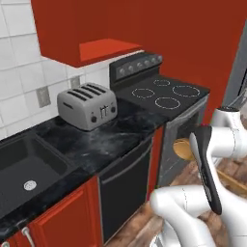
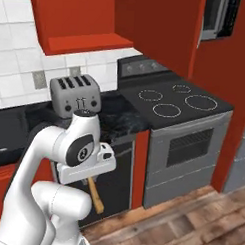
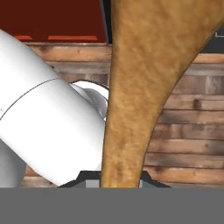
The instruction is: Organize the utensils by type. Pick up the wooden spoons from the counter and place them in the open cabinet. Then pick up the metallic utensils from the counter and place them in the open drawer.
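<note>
Claw state: my two-finger gripper (image 2: 90,179) is closing narrowly on the tan wooden spoon (image 3: 140,87); in the hand view the handle is rising from between my dark finger tips (image 3: 151,180), so I am gripping it.
Held item, long axis: the spoon is running across my pointing direction, handle at the tips and widening toward the bowl. In the right base view its wooden shaft (image 2: 96,194) is showing below my hand, tilting slightly.
Claw position: I am holding it low, in front of the dark dishwasher panel (image 2: 114,187), below the edge of the black marbled counter (image 1: 103,140), over the wooden plank floor (image 2: 191,222).
Target direction: the red open wall cabinet (image 1: 108,50) is lying above me and beyond the counter, its shelf above the silver four-slot toaster (image 1: 88,105).
Deciding relation: I am judging that the spoon must travel upward and forward; its long axis is roughly level, bowl end toward the counter.
Clearance note: I am treating the counter edge and toaster as the obstacles between claw and shelf.
</note>
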